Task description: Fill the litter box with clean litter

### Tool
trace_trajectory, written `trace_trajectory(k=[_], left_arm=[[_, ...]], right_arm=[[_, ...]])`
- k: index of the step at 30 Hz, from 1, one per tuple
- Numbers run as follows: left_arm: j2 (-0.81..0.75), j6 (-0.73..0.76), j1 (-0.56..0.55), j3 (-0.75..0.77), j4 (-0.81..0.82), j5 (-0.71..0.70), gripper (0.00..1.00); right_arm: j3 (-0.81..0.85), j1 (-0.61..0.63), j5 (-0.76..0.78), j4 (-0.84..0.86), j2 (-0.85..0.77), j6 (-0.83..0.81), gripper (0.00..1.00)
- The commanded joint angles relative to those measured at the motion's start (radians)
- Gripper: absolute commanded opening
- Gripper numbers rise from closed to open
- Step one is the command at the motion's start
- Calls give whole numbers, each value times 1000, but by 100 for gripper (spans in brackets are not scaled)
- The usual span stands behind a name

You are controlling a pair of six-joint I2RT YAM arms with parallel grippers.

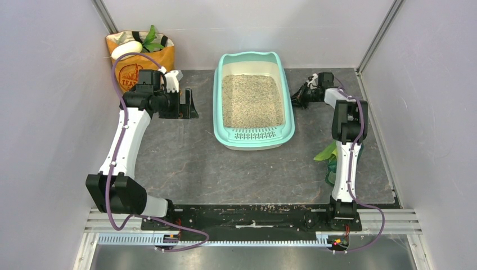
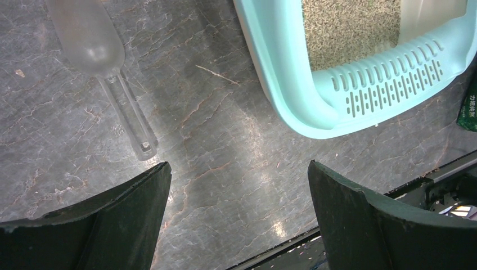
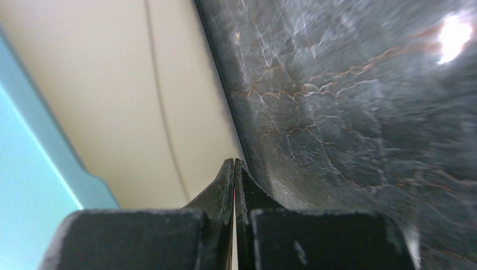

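Flanking the litter box [image 1: 256, 135]: left end effector [image 2: 238, 164] spread wide, near left; right end effector [image 3: 234, 160] pinched together, just right.

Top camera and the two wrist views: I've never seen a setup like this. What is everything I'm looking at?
litter box: one, mint-teal with a cream inside, middle of the table toward the back
litter: one layer, beige-tan, inside the litter box
scoop: one, clear plastic, lying on the table left of the litter box
paper bag: one, orange, back left corner, white and green things poking out
plastic bag: one, green, near right part of the table, partly hidden
table: one, dark grey stone-patterned top
left gripper: one, black, open, over the table left of the litter box
right gripper: one, black, shut, beside the litter box's right wall
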Motion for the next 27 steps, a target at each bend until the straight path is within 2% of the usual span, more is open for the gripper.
trace_trajectory(k=[1, 12, 21, 23, 27], left_arm=[[8, 34, 0, 5, 5, -6, 97], [12, 34, -1, 6, 5, -11, 97], [10, 37, -1, 16, 12, -16, 97], [5, 36, -1, 17, 21, -18, 97], [-1, 27, 0, 15, 50, -13, 97]], right_arm=[[-11, 45, -61, 37, -65, 16, 0], [-16, 137, -66, 46, -58, 18, 0], [-23, 117, -23, 2, -124, -42, 1], [-14, 86, -6, -58, -171, -91, 5], [-7, -9, 13, -194, -288, -203, 26]])
